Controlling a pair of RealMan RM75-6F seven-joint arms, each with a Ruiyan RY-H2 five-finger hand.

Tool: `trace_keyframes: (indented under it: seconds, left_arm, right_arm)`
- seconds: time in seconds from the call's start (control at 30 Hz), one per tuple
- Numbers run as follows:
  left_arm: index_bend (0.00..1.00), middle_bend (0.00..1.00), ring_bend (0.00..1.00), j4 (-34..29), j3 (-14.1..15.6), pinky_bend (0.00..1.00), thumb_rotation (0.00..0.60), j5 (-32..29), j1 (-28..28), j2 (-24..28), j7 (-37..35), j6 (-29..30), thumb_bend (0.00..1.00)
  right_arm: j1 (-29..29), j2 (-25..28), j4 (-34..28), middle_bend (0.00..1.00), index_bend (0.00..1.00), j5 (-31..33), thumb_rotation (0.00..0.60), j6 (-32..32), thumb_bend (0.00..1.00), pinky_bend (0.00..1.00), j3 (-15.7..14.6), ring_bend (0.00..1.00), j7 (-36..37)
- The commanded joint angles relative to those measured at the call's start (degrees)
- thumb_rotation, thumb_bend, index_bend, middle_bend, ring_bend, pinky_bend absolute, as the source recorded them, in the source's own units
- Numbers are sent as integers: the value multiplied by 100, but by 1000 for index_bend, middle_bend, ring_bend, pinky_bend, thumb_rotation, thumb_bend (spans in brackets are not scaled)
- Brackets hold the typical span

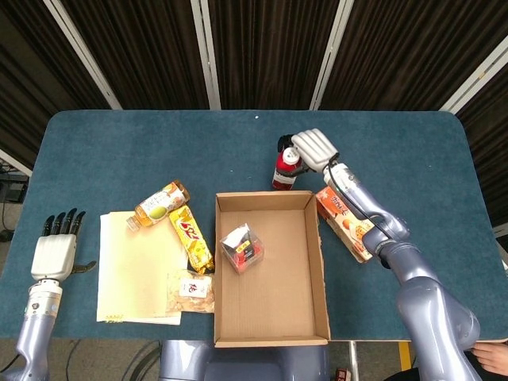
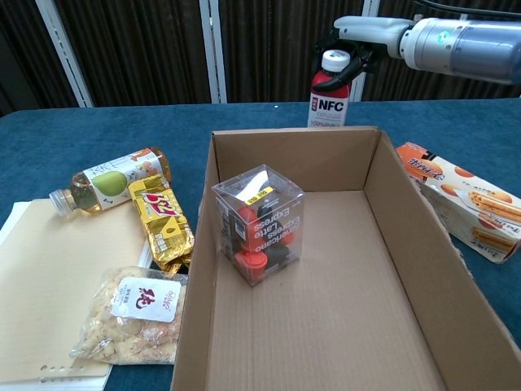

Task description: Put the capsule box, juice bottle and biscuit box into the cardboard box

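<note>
My right hand (image 1: 313,149) grips the red NFC juice bottle (image 1: 284,169) around its red upper body, below the white cap, just behind the far wall of the open cardboard box (image 1: 316,262). In the chest view the juice bottle (image 2: 328,91) stands upright, tilted slightly, under the right hand (image 2: 362,34). The clear capsule box (image 1: 241,247) sits inside the cardboard box (image 2: 431,269), near its left wall; the capsule box (image 2: 259,232) holds red and black capsules. The orange biscuit box (image 1: 347,221) lies flat on the table right of the cardboard box. My left hand (image 1: 55,250) hovers at the table's left edge, fingers straight, holding nothing.
Left of the cardboard box lie a green tea bottle (image 1: 161,203) on its side, a yellow snack bar (image 1: 191,237), a bag of snacks (image 1: 192,290) and a pale yellow pad (image 1: 135,270). The blue table (image 1: 159,143) reaches back to dark curtains.
</note>
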Motion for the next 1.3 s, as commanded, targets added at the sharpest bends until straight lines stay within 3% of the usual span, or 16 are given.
trace_keyframes:
  seconds: [0.03,0.2,0.33,0.63,0.87,1.1,1.3]
  left_arm:
    - [0,0,0,-62,54,0,500,80,7,28,-42,-6,0]
    - [0,0,0,-184,113,0,504,227,53,112,-121,92,0]
    - [0,0,0,-328,156,0,500,384,106,201,-221,218,0]
    - [0,0,0,-465,266,0,503,560,172,388,-477,220,0]
    - [0,0,0,-608,360,0,503,847,264,512,-619,428,0]
    - [0,0,0,-736,449,0,502,1094,348,596,-717,609,0]
    - [0,0,0,-769,510,0,505,1213,373,617,-737,640,0]
  right_arm:
    - [47,268,-421,540,570,23,600,309,369,864,118,633,-260]
    - [81,723,-1258,541,570,55,600,664,370,864,284,633,-738]
    - [62,1306,-2341,540,570,125,600,831,370,864,442,633,-1337]
    - [-291,3207,-5908,539,562,820,600,1001,370,863,987,632,-3687]
    - [-610,4322,-7937,539,563,1771,600,1127,370,863,1308,632,-5179]
    - [-810,4790,-8841,539,563,2367,600,1310,370,864,1417,632,-5861]
    - [-986,4818,-8996,539,563,2537,600,1359,366,864,1324,631,-5960]
